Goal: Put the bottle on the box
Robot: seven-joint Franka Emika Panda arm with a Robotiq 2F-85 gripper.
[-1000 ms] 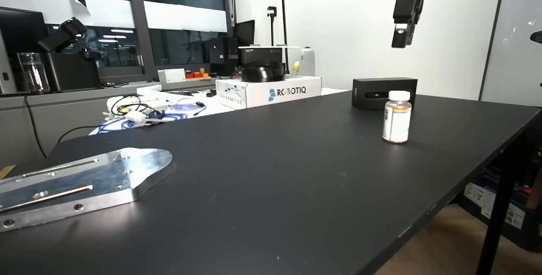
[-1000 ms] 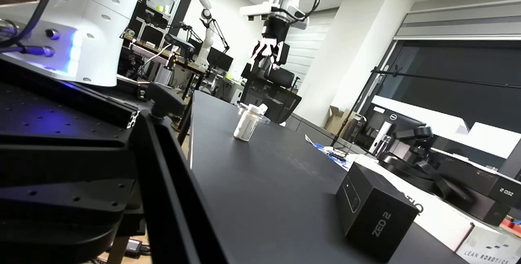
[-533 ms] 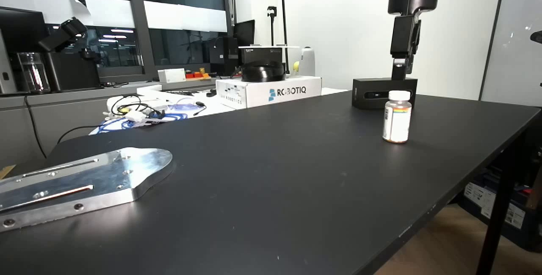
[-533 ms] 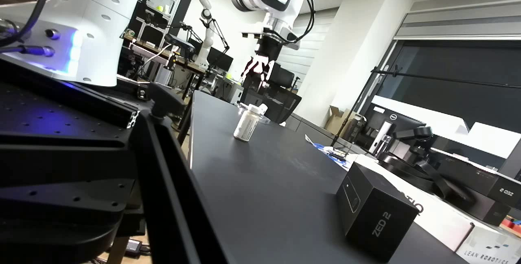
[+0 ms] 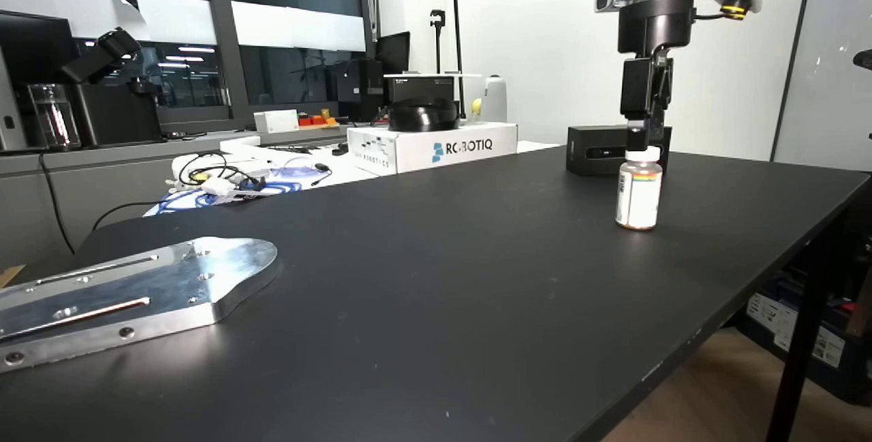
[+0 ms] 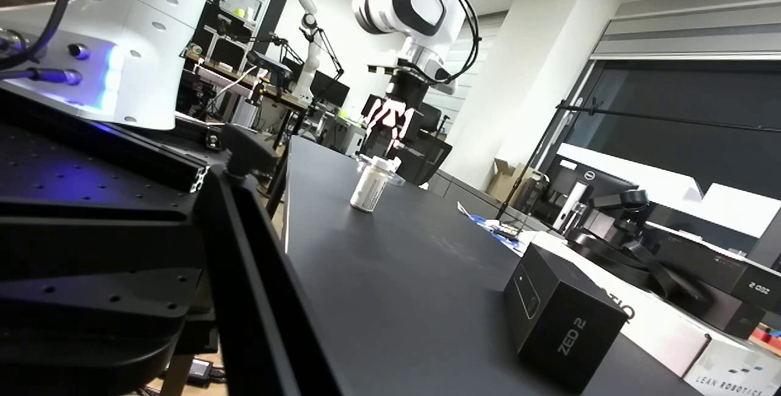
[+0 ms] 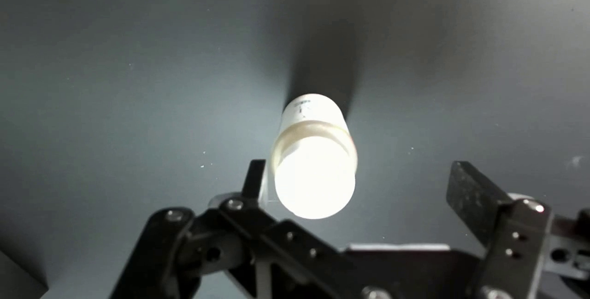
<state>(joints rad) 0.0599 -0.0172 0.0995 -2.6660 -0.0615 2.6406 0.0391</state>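
Note:
The bottle [image 5: 639,197] is a squat whitish cylinder with a white cap. It stands upright on the black table [image 5: 436,292], and also shows in an exterior view [image 6: 370,187]. In the wrist view the bottle [image 7: 315,177] lies between the fingers, close to the left one and with a wide gap to the right one. My gripper [image 7: 361,188] is open and empty. In an exterior view the gripper [image 5: 644,137] points down, its tips at about cap height. The black box [image 5: 599,156] stands apart from the bottle, and shows in an exterior view [image 6: 567,316].
A metal plate [image 5: 204,272] lies on the table. A white carton [image 5: 470,146] and tangled cables [image 5: 225,186] lie beyond the table's edge. The robot base [image 6: 140,48] stands beside the table. A grey edge [image 7: 18,276] shows at the wrist view's lower left.
My gripper has come down from high above the table to the top of the bottle. The bottle and the box have not moved.

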